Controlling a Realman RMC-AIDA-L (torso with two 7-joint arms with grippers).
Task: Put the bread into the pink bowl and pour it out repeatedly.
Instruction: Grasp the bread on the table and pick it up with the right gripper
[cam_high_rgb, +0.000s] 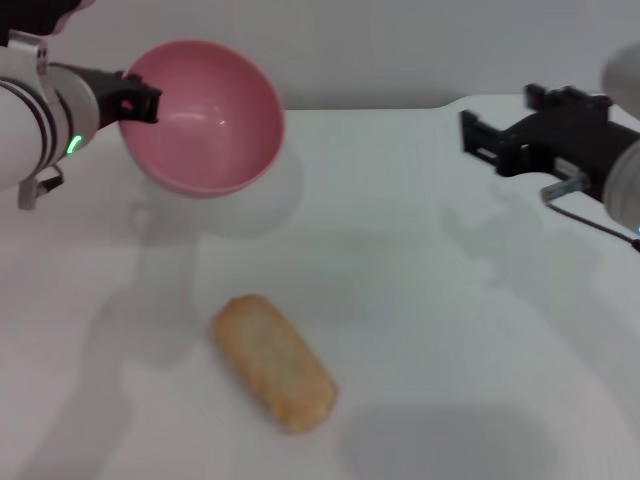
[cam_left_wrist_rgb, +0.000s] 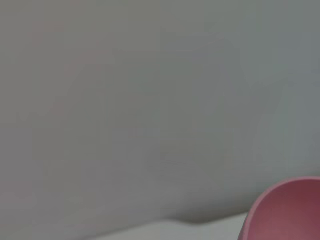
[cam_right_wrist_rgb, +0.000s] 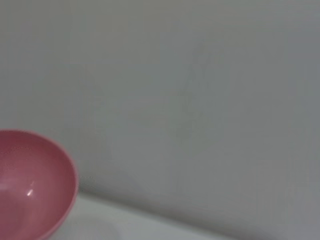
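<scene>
The pink bowl (cam_high_rgb: 205, 115) is held in the air at the far left, tipped on its side with its empty inside facing me. My left gripper (cam_high_rgb: 138, 100) is shut on the bowl's rim at its left side. Part of the bowl also shows in the left wrist view (cam_left_wrist_rgb: 285, 212) and in the right wrist view (cam_right_wrist_rgb: 32, 185). The bread (cam_high_rgb: 272, 362) lies on the white table (cam_high_rgb: 450, 330) in front, below and right of the bowl, pale tan face up. My right gripper (cam_high_rgb: 480, 140) is open and empty, held above the table at the far right.
The table's far edge runs behind both grippers, with a grey wall (cam_high_rgb: 400, 50) beyond it. Shadows of the arms and bowl fall on the table.
</scene>
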